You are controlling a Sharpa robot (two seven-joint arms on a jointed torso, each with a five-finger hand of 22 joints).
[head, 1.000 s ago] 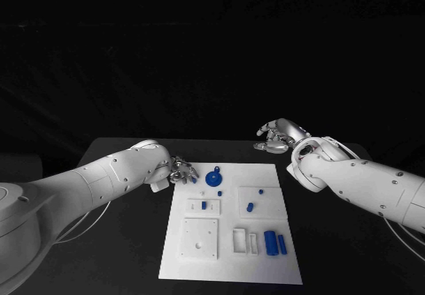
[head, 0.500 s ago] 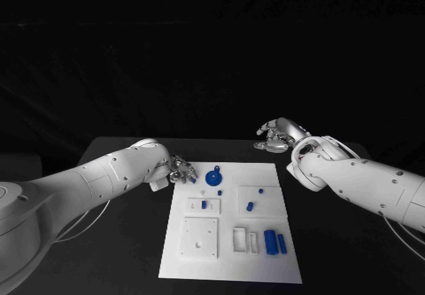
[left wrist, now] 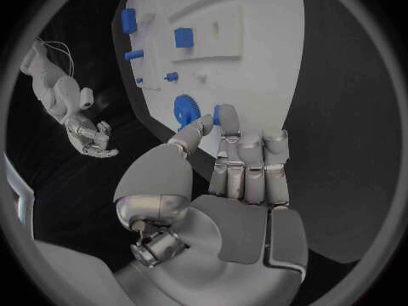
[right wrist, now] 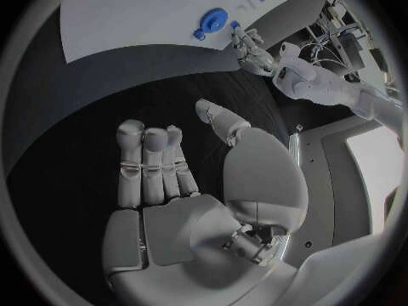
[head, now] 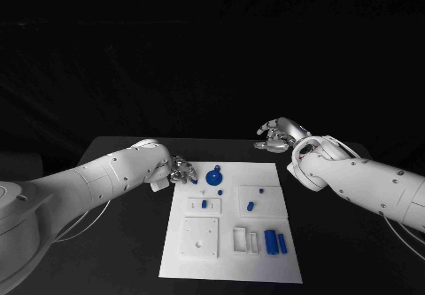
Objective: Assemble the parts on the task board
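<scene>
Two white arms are reaching over the black table point(head: 124, 246) toward the task board point(head: 266, 258), the white plate lying in the middle of the table.

Left hand point(head: 182, 171): it is down at the board's far left corner. In the left wrist view the left hand's fingertips point(left wrist: 228, 115) are pinching a small blue part point(left wrist: 217, 114) between thumb and finger, with the other fingers lying straight and side by side. The pinched part is sitting just beside the blue gear point(head: 214, 178), a round toothed disc lying on the far portion of the board.

Right hand point(head: 276, 136): it is hanging above the table beyond the board's far right corner, well apart from the parts. In the right wrist view its fingers point(right wrist: 153, 163) are extending loosely with the thumb apart, and it is holding nothing.

Parts on the board: a small blue peg point(head: 217, 168) is lying near the far edge, beside the gear. Two blue blocks point(head: 276, 243) are standing side by side in the near right area, next to a white rectangular frame point(head: 240, 239). A white square plate point(head: 200, 237) is occupying the near left area. Smaller blue pieces point(head: 250, 206) are resting on the raised white fixtures at mid-board.
</scene>
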